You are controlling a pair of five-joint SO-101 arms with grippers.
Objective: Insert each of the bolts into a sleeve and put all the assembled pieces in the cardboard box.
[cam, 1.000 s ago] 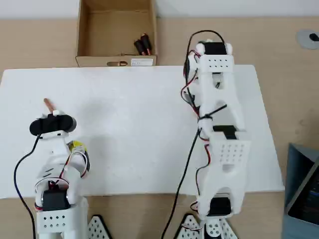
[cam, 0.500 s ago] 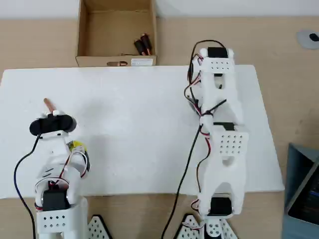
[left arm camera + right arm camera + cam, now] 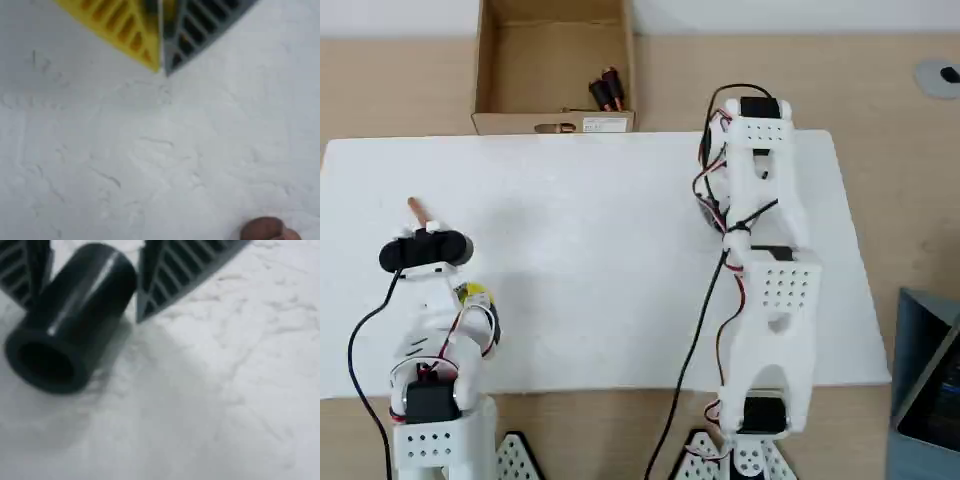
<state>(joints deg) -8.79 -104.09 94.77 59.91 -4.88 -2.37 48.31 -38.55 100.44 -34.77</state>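
Bolt (image 3: 417, 208) lies on the table (image 3: 580, 270) at 11 o'clock from my left fingers (image 3: 162, 62), just beyond them, shank along the 11-to-5 line; they are pressed together, empty. My right fingers (image 3: 90, 302) clasp a black sleeve (image 3: 70, 335), well apart.

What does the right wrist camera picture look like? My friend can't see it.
A black sleeve, a short hollow tube, is pinched from both sides by the robot's dark, ridged right hand. The tube's open end points toward the camera. Under it lies a bumpy white mat.
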